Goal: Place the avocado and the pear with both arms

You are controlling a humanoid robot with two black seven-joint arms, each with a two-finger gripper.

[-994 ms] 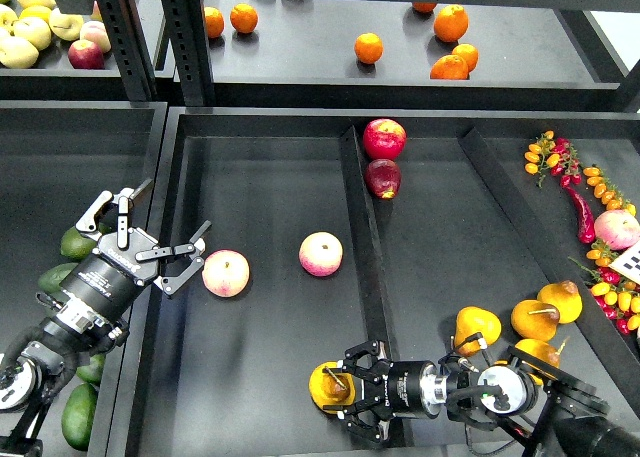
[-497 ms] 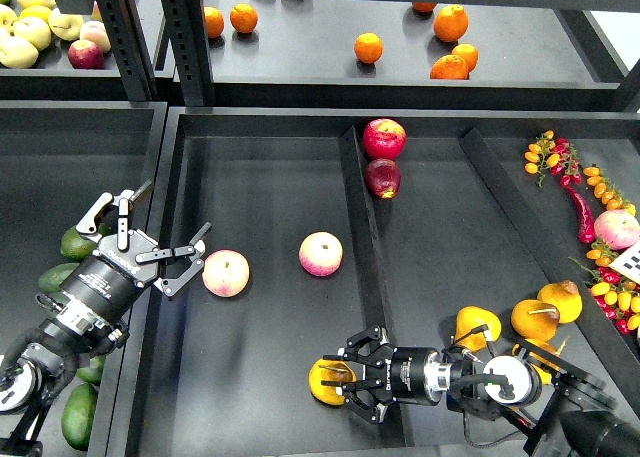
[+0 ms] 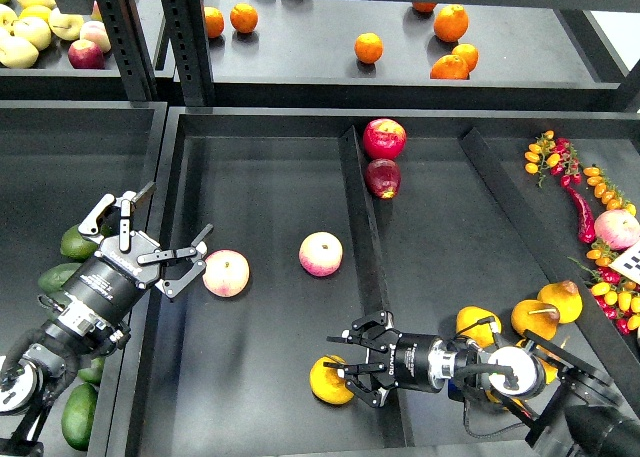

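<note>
A golden pear [image 3: 329, 381] lies on the floor of the middle tray, just left of the divider [image 3: 358, 217]. My right gripper [image 3: 352, 367] is open right beside it, reaching across the divider from the right, with its jaws spread at the pear's right side. My left gripper [image 3: 160, 239] is open and empty over the wall between the left bin and the middle tray. Dark green avocados [image 3: 56, 277] lie in the left bin beside and under my left arm, and another shows lower down [image 3: 79, 417].
Two pink-yellow peaches [image 3: 226, 273] [image 3: 320, 254] lie in the middle tray, one by my left fingertips. Two red apples [image 3: 384, 137] sit right of the divider. More pears [image 3: 535, 319] lie by my right arm. Oranges [image 3: 368, 48] are on the back shelf, chillies and small tomatoes [image 3: 585, 212] at right.
My right gripper has drawn back to the right and opened off the pear, which rests in about the same spot on the tray floor. My left arm has barely moved.
</note>
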